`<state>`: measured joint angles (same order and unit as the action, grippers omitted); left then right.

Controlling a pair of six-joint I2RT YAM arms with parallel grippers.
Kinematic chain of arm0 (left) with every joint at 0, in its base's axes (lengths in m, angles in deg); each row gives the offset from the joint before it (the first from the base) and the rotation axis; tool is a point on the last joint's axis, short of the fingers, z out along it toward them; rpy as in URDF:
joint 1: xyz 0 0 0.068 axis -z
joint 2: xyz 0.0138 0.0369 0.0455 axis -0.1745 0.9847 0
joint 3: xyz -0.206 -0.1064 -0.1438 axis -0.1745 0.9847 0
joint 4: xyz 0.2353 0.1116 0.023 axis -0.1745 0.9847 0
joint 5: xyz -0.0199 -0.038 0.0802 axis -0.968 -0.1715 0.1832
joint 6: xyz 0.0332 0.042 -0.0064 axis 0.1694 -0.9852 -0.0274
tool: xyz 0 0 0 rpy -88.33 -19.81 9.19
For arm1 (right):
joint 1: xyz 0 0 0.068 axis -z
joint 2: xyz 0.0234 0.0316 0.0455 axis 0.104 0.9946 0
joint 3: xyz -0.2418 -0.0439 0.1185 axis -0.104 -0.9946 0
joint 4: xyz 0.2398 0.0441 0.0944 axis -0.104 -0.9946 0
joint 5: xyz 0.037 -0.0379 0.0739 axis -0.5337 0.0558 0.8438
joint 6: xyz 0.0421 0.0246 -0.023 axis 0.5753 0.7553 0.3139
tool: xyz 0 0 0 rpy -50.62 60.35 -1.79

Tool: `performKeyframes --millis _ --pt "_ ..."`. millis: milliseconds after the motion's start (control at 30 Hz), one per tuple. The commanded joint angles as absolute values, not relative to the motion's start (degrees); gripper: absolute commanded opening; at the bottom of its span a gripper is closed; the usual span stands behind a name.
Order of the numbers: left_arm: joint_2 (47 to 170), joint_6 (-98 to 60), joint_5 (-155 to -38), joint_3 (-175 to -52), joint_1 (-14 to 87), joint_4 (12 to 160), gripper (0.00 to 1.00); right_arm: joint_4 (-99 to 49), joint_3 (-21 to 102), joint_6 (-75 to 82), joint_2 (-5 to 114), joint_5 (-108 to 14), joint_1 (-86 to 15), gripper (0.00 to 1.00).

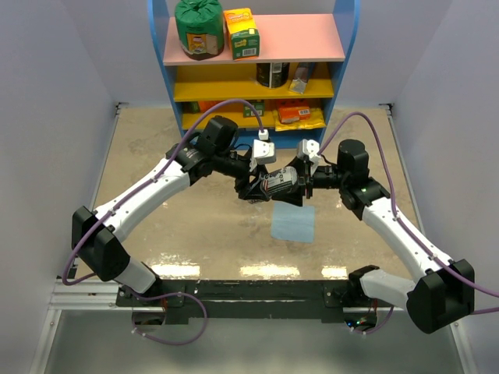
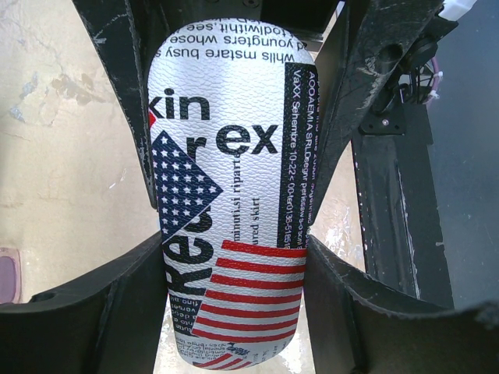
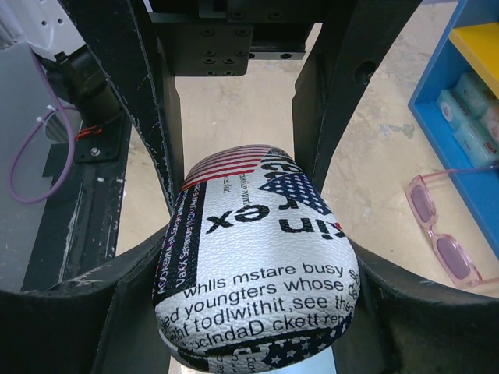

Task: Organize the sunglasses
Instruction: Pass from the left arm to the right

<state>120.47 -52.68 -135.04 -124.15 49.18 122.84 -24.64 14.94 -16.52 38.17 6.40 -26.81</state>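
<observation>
A grey-white pouch (image 1: 277,183) with flag print and lettering hangs above the middle of the table, held from both ends. My left gripper (image 1: 261,187) is shut on one end of the pouch (image 2: 234,195), its fingers (image 2: 117,288) pressed against both sides. My right gripper (image 1: 295,181) is shut on the other end of the pouch (image 3: 257,265). The sunglasses (image 3: 440,234), pink-framed with pink-purple lenses, lie on the table beside the shelf foot in the right wrist view. One lens of the sunglasses (image 2: 8,274) shows at the left wrist view's edge. In the top view they are hidden.
A light blue square cloth (image 1: 294,223) lies flat on the table just in front of the grippers. A blue shelf unit (image 1: 257,62) with pink and yellow boards stands at the back, loaded with packets and boxes. White walls close both sides.
</observation>
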Motion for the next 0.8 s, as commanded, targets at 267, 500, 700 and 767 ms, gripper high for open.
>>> performKeyframes --millis 267,500,700,767 --pt "120.4 -51.4 -135.7 -124.8 49.5 121.0 0.0 -22.7 14.4 -18.4 36.1 3.3 -26.8 0.0" --pt "120.5 -51.4 -135.7 -124.9 49.5 121.2 0.0 -22.8 14.4 -18.5 36.0 3.1 -26.7 0.0" --pt "120.5 -51.6 -135.4 -125.3 49.5 121.5 0.0 -23.0 14.3 -18.8 36.1 3.1 -26.7 0.0" --pt "120.6 -51.7 -135.5 -125.4 49.5 121.5 0.0 -23.0 14.3 -18.7 36.0 3.1 -26.8 0.0"
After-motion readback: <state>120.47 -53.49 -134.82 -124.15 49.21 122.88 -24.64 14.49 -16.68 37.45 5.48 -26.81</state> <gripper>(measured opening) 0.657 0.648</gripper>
